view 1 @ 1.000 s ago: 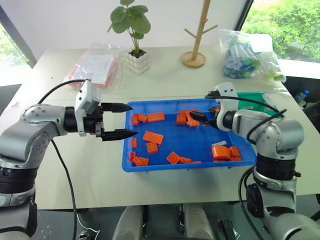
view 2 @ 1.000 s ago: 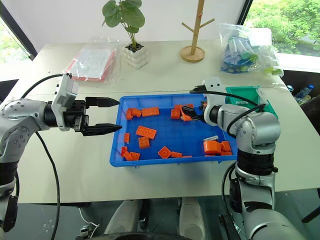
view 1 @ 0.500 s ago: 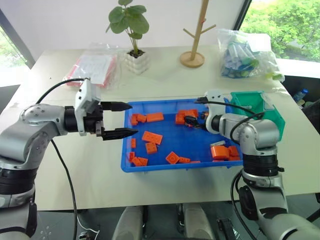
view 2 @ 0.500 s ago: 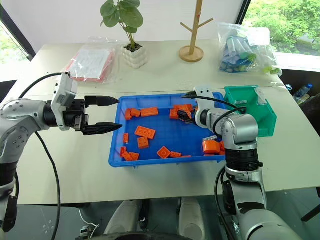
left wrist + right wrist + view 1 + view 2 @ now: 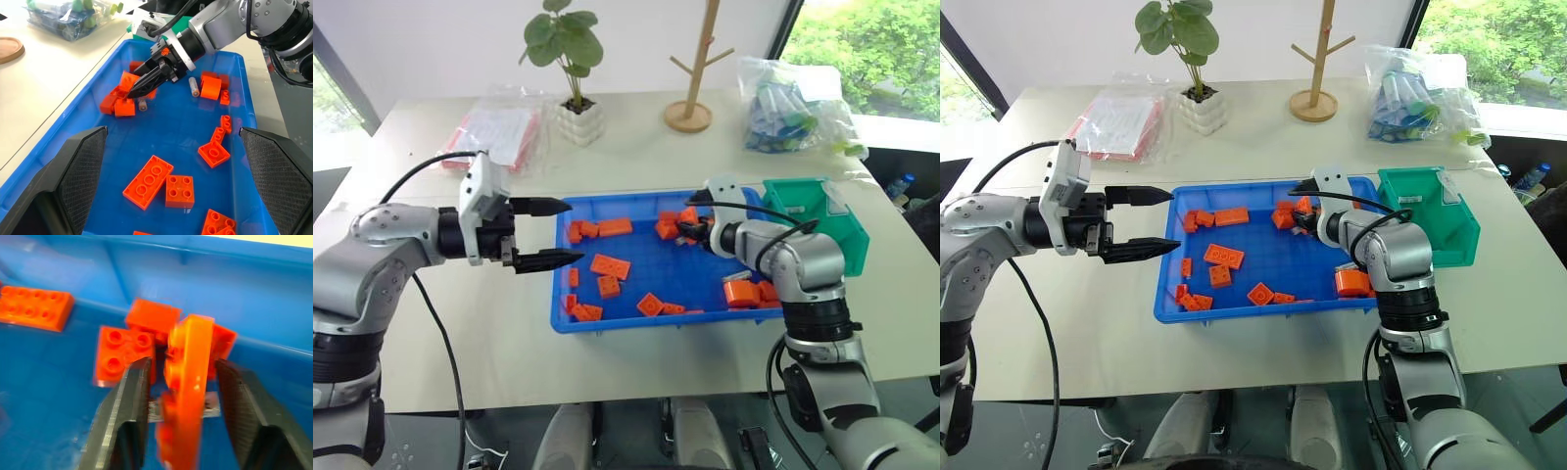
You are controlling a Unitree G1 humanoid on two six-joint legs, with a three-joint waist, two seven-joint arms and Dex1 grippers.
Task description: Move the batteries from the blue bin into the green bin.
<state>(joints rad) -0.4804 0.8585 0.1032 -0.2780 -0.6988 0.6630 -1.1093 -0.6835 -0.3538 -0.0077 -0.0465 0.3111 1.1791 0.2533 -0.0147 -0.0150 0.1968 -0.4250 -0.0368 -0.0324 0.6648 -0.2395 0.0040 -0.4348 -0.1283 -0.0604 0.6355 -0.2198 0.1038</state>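
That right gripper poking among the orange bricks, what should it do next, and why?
Probably back off slightly and re-aim. The right gripper has an upright orange brick between its fingers, while the battery it seems to want lies just beneath, on the blue bin floor. Closing now would likely pinch the brick.

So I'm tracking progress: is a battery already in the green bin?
No, the green bin shows just bare green inside; two batteries still lie in the blue bin.
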